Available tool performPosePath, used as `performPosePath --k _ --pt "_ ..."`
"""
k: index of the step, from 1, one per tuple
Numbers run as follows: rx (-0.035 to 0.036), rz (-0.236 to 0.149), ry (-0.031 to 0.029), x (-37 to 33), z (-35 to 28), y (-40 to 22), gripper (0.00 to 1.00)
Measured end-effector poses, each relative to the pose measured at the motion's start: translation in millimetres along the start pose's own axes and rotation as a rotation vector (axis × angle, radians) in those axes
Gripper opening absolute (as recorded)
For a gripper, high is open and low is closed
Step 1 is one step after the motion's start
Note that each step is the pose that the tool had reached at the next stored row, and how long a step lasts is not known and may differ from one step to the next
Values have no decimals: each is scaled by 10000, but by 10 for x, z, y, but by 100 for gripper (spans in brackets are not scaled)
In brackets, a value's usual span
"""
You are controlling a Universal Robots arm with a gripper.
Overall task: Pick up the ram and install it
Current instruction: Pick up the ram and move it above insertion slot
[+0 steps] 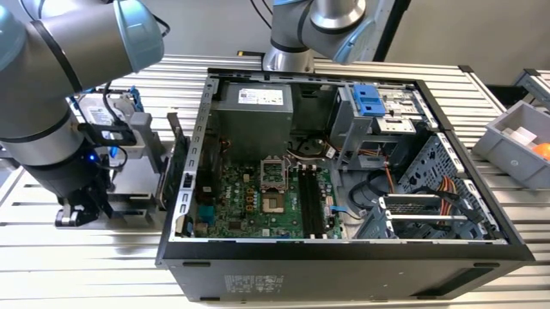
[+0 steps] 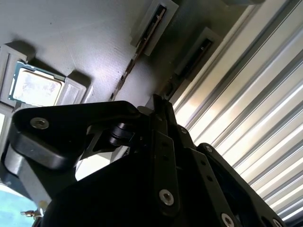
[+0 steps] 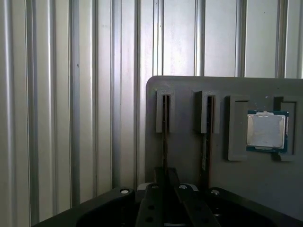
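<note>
The ram (image 3: pixel 165 137) is a thin dark stick standing on edge in a slot of a grey holder (image 3: pixel 189 87), seen in both wrist views (image 2: pixel 124 78). My gripper (image 3: pixel 165 177) sits right over that stick, its black fingers (image 2: pixel 158 118) pressed together on the stick's upper edge. The ram still rests in its slot. In the exterior view the gripper (image 1: pixel 82 215) hangs low over the holder (image 1: pixel 129 203), on the exterior view's left of the open computer case (image 1: pixel 344 254). Dark memory slots (image 1: pixel 311 199) run along the green motherboard inside the case.
A second stick (image 3: pixel 204 146) stands in the neighbouring slot and a processor chip (image 3: pixel 266 131) lies in a pocket beside it. A hard drive in a blue frame (image 1: pixel 107 116) and an upright card (image 1: pixel 176 161) stand near the case wall. A grey bin (image 1: pixel 516 138) sits far right.
</note>
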State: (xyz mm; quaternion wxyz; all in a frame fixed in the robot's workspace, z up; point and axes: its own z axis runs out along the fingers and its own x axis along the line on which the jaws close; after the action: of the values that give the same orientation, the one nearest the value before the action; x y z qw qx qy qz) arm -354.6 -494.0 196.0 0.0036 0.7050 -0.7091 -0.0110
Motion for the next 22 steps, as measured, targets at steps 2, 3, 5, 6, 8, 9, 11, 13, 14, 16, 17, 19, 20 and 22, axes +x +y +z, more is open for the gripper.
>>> performPosePath --k 2,3,5,6,8,9,11,13,14,16,17,19,20,22 --pt "1 0 -2 0 -12 0 0" --pt "0 0 -1 0 -22 1 0" --pt "0 0 -1 0 -42 1 0" --pt "0 0 -1 0 -53 1 0" --pt "-1 1 0 -1 -77 2 0" --pt "0 0 0 -1 -88 2 0" --pt "0 0 -1 -1 -110 2 0" --pt "0 -2 -1 -1 -126 2 0" --pt "2 -2 -3 -1 -129 1 0" --pt "3 -1 -3 -1 -130 1 0" --pt "2 1 -1 -1 -130 3 0" --pt "0 1 1 -1 -131 3 0" --pt "-1 2 2 -1 -133 3 0" --pt "-4 2 4 -1 -151 4 0"
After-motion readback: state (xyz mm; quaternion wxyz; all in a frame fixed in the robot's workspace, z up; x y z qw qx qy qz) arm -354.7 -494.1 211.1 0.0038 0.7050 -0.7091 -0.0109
